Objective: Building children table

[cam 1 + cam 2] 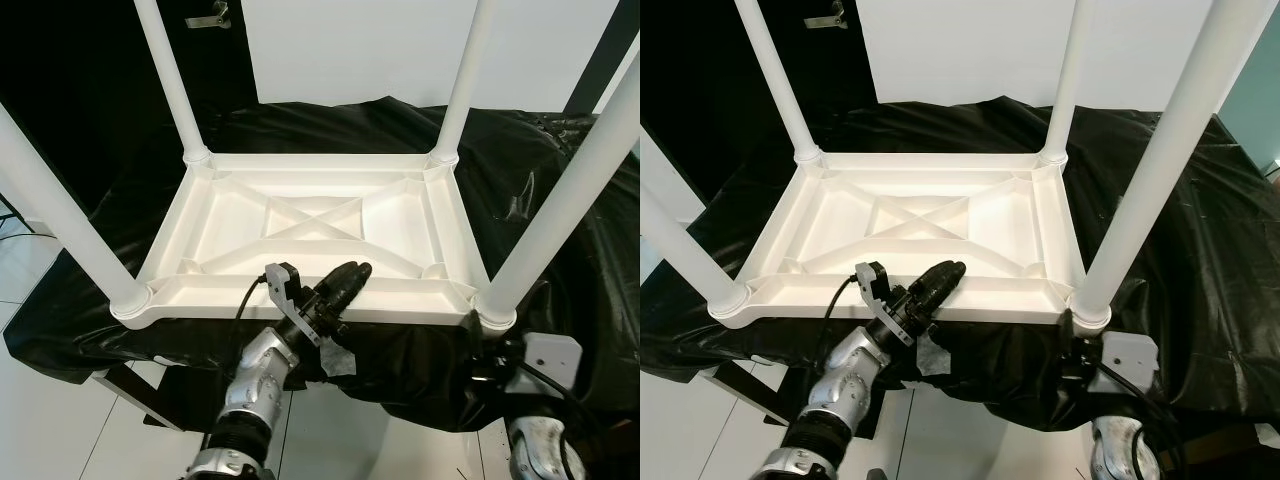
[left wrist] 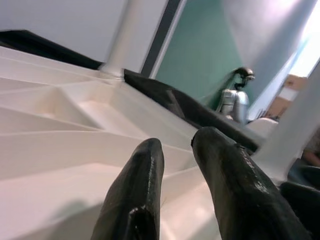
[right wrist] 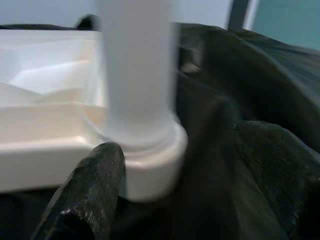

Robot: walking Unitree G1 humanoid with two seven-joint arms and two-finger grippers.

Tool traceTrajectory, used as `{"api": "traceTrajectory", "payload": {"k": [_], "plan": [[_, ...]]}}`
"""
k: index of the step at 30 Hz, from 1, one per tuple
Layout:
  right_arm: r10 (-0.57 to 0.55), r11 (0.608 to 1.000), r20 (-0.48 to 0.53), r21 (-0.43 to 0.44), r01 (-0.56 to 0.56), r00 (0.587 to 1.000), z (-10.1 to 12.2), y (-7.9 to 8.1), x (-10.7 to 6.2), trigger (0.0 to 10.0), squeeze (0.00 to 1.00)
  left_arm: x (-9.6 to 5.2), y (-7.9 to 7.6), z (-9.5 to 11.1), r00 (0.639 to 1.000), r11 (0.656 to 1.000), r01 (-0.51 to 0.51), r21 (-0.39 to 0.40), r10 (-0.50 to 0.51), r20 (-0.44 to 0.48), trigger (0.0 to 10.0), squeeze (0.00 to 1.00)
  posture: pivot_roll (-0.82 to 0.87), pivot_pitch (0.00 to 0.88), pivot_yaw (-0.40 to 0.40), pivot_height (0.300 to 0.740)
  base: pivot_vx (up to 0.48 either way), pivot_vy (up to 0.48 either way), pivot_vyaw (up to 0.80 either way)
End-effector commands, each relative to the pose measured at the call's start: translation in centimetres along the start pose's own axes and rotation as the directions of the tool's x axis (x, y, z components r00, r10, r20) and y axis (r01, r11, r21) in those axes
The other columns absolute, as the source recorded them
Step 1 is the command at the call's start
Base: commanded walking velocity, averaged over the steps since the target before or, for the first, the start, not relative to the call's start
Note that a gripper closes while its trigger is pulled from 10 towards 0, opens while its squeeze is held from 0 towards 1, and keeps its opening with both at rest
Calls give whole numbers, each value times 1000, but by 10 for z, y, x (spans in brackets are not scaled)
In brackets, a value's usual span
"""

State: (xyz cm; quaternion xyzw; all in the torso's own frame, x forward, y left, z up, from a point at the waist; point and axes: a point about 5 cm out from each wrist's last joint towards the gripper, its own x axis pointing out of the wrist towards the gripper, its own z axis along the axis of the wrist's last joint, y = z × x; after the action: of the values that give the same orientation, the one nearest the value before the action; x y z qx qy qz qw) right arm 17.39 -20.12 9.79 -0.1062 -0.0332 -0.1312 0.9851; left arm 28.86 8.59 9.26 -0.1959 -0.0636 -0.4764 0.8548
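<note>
Currently, from the left eye view, I see the white children's table (image 1: 320, 225) lying upside down on a surface draped in black cloth (image 1: 545, 200), its ribbed underside facing up. All four white legs stand in the corner sockets: far left leg (image 1: 170, 75), far right leg (image 1: 465, 75), near left leg (image 1: 55, 215), near right leg (image 1: 570, 190). My left gripper (image 1: 352, 277) rests over the table's near rim, roughly at its middle, fingers pointing inward across the underside. The fingers lie close together with nothing between them. My right arm is low at the near right corner, its wrist housing (image 1: 550, 355) just below the socket of the near right leg.

Right eye view: same layout. A white panel (image 1: 970, 50) stands behind the table.

Left wrist view: the two black fingers (image 2: 137, 195) sit nearly together, a narrow gap between them, empty, hovering just above the white ribbed underside. Another leg rises from a corner socket beyond. In the background stands a grey figure with a dark head (image 2: 237, 97) against a green wall (image 2: 200, 50).

Right wrist view: the right gripper (image 3: 175, 200) is spread wide, one finger (image 3: 90, 185) to one side of the near right leg's socket collar (image 3: 150, 155), the other finger on the opposite side against black cloth. The picture is blurred; I cannot tell whether the fingers touch the collar.
</note>
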Motion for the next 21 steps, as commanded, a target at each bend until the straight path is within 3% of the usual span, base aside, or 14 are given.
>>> {"api": "traceTrajectory", "payload": {"k": [1, 3, 4, 5, 6, 7, 10, 12, 13, 14, 15, 16, 21], "plan": [[-34, 999, -22, -12, 34, 999, -2, -5, -2, 8235, 0, 1, -3, -3, 998, 999, 41, 6, -40, -54, 10000, 0, -165, 13, 43, 740, 0, 0, 0], [-49, 999, -27, -10, 49, 998, -3, -7, -3, 7765, 0, -7, 0, -2, 976, 991, 133, 33, -125, -178, 10000, 0, -167, 13, 48, 740, 0, 0, 0], [-49, 999, -27, -10, 49, 998, -3, -7, -3, 7765, 0, -7, 0, -2, 976, 991, 133, 33, -125, -178, 10000, 0, -167, 13, 48, 740, 0, 0, 0], [-74, 997, -31, -10, 74, 997, -4, -10, -3, 4196, 0, -11, 1, 0, 961, 984, 174, 35, -162, -223, 10000, 0, -172, 12, 55, 740, 0, 0, 0], [-74, 997, -31, -10, 74, 997, -4, -10, -3, 4196, 0, -11, 1, 0, 961, 984, 174, 35, -162, -223, 10000, 0, -172, 12, 55, 740, 0, 0, 0], [-99, 995, -23, -2, 99, 995, -1, -11, 0, 0, 0, -13, 4, 8, 933, 969, 243, 30, -226, -280, 10000, 0, -177, 13, 59, 740, 0, 0, 0], [-96, 995, -19, 3, 96, 995, 0, -10, 0, 0, 0, -13, 4, 10, 922, 964, 265, 27, -245, -299, 10000, 0, -177, 13, 59, 740, 0, 0, 0], [-30, 999, -8, 28, 30, 1000, 3, 3, 4, 0, 0, -20, 6, 0, 841, 947, 321, 1, -284, -461, 10000, 0, -175, 8, 58, 740, 0, 0, 0], [-30, 999, -8, 28, 30, 1000, 3, 3, 4, 0, 0, -20, 6, 0, 841, 947, 321, 1, -284, -461, 10000, 0, -175, 8, 58, 740, 0, 0, 0], [-11, 999, -6, 36, 11, 1000, 4, 7, 6, 0, 0, -23, 7, -5, 803, 943, 332, -12, -289, -521, 10000, 0, -175, 8, 58, 740, 0, 0, 0], [-11, 999, -6, 36, 11, 1000, 4, 7, 6, 0, 0, -23, 7, -5, 803, 943, 332, -12, -289, -521, 10000, 0, -175, 8, 58, 740, 0, 0, 0], [16, 999, 2, 42, -16, 1000, 5, 12, 10, 0, 0, -25, 8, -13, 764, 943, 332, -4, -271, -585, 10000, 0, -174, 6, 61, 740, 0, 0, 0], [111, 993, 35, 33, -112, 993, 11, 22, 30, 0, 0, -18, 6, -25, 731, 952, 303, -29, -252, -634, 10000, 0, -170, 0, 63, 740, 0, 0, 0]]}}
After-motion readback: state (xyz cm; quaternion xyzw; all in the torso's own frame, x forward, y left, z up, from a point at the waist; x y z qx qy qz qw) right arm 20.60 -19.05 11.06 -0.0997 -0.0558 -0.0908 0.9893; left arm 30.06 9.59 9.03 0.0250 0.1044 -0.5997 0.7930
